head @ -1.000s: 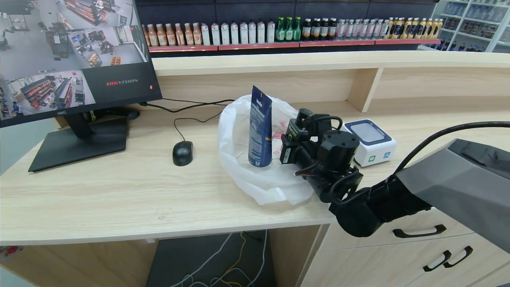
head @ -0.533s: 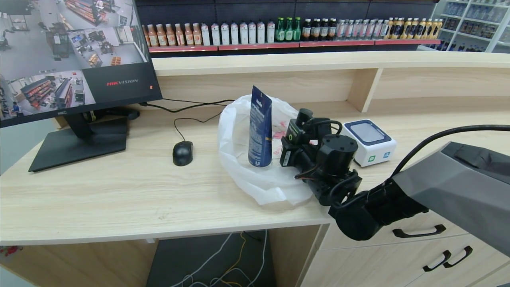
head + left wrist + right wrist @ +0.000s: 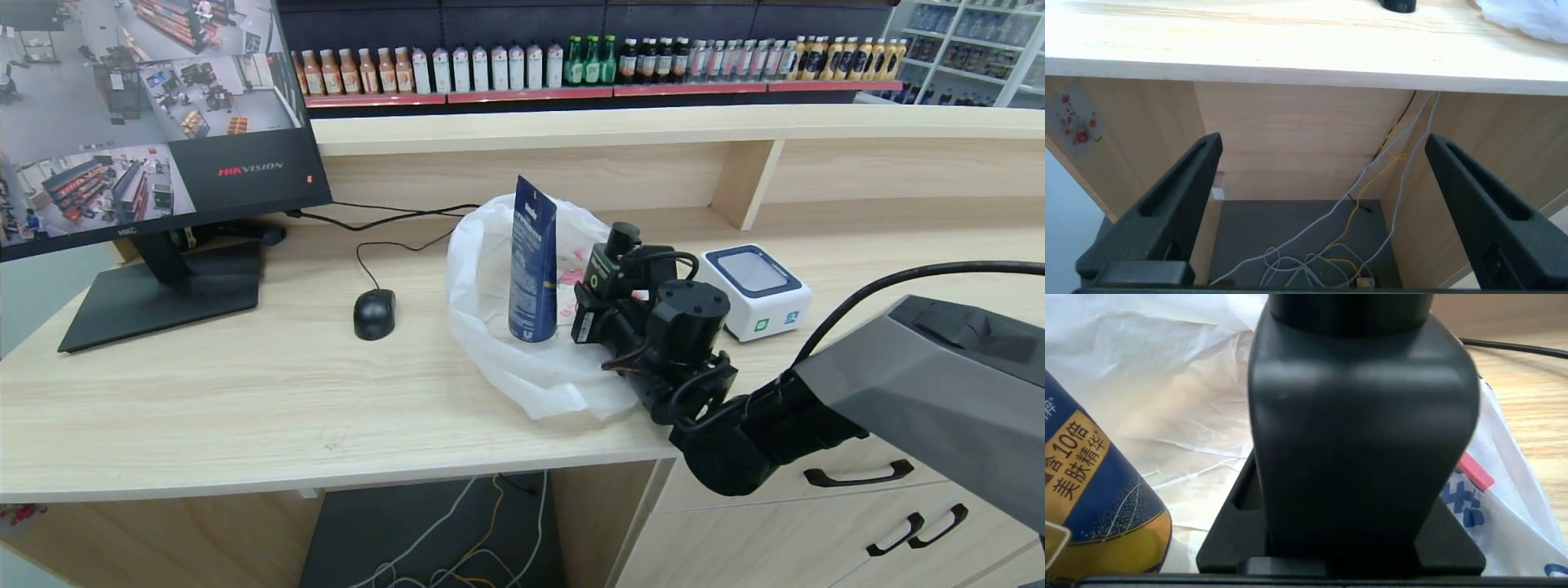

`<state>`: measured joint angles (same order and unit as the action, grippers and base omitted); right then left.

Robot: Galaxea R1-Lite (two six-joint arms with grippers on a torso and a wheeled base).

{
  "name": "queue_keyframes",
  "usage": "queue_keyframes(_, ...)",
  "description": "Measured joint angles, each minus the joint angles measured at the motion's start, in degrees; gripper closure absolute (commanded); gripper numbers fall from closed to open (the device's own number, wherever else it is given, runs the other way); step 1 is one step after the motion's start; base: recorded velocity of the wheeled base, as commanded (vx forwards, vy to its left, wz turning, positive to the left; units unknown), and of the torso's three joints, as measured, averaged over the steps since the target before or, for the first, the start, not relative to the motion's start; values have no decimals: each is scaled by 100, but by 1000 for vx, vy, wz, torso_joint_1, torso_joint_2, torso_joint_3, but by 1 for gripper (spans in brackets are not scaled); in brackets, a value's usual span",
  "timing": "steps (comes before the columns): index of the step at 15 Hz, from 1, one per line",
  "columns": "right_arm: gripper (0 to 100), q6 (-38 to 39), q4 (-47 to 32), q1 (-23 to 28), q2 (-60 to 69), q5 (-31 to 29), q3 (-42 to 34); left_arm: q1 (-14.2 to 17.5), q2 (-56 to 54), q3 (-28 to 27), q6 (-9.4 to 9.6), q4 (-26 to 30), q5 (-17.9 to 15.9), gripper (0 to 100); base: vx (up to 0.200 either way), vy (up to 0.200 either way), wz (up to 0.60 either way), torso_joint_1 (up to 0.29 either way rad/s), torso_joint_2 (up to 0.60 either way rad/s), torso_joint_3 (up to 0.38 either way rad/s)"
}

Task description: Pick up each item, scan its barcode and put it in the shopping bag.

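Pincers differ: the right pincer (image 3: 589, 300), most likely holding something, sits beside the upright blue tube (image 3: 532, 261) in the white shopping bag (image 3: 490, 278), its arm stretched low over the tabletop (image 3: 245, 392). The left pincer (image 3: 1323, 143) gapes empty below the tabletop's edge. A scanner (image 3: 755, 290) stands near the bag, with bottle shelves (image 3: 604, 61) behind.

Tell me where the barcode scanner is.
In the head view, the scanner sits on the counter, on the robot's right, just to the right of the white bag.

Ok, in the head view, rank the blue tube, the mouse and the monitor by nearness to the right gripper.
1. Blue tube, upright in the bag beside the right gripper.
2. Mouse, farther left on the counter.
3. Monitor, far left.
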<state>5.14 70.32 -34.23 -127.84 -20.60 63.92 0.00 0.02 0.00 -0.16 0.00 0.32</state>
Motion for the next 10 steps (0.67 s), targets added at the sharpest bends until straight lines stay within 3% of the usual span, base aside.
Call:
queue_keyframes(3, 100, -68, 238, -9, -118, -4, 74, 0, 0, 0, 0, 0, 1, 0, 0, 0, 0, 0, 0, 0)
queue_keyframes(4, 0, -63, 323, -16, -167, -30, 138, 0, 0, 0, 0, 0, 1, 0, 0, 0, 0, 0, 0, 0)
queue_keyframes(10, 0, -46, 528, -50, -212, -90, 135, 0, 0, 0, 0, 0, 1, 0, 0, 0, 0, 0, 0, 0)
